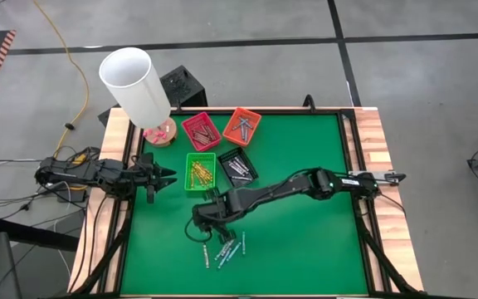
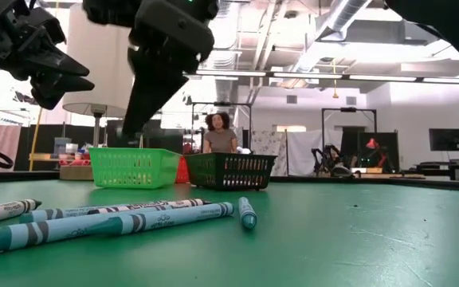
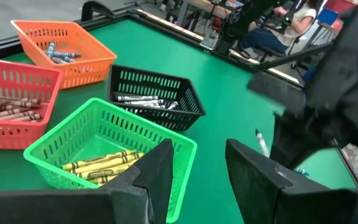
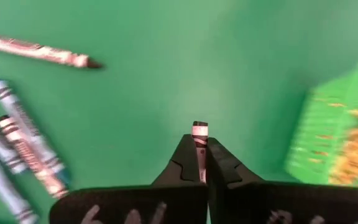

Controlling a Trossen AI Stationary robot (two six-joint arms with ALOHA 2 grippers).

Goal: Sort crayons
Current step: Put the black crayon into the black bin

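Observation:
My right gripper (image 1: pixel 202 218) (image 4: pixel 200 163) hangs above the green mat near the green tray (image 1: pixel 200 171) and is shut on one crayon with a white-and-black end. Several loose crayons (image 1: pixel 223 250), mostly light blue, lie on the mat nearer the front edge; they also show in the right wrist view (image 4: pixel 23 127) and in the low view (image 2: pixel 110 222). A white crayon (image 4: pixel 37 51) with a black tip lies apart from them. My left gripper (image 1: pixel 164 176) (image 3: pixel 197 168) is open and empty at the mat's left edge, facing the trays. My right gripper pinches the crayon between its two fingers. The crayon lies along the fingers, and only its white-and-black end (image 4: pixel 200 132) sticks out past the fingertips. The rest is hidden between the fingers. It is held clear of the mat.
Four trays stand at the far middle: red (image 1: pixel 201 130) with brown crayons, orange (image 1: pixel 241 126) with blue ones, green with yellow ones (image 3: pixel 101 165), black (image 1: pixel 237 166) with white ones. A white lamp (image 1: pixel 136 83) stands at the far left corner. A person (image 2: pixel 220 134) sits beyond the table.

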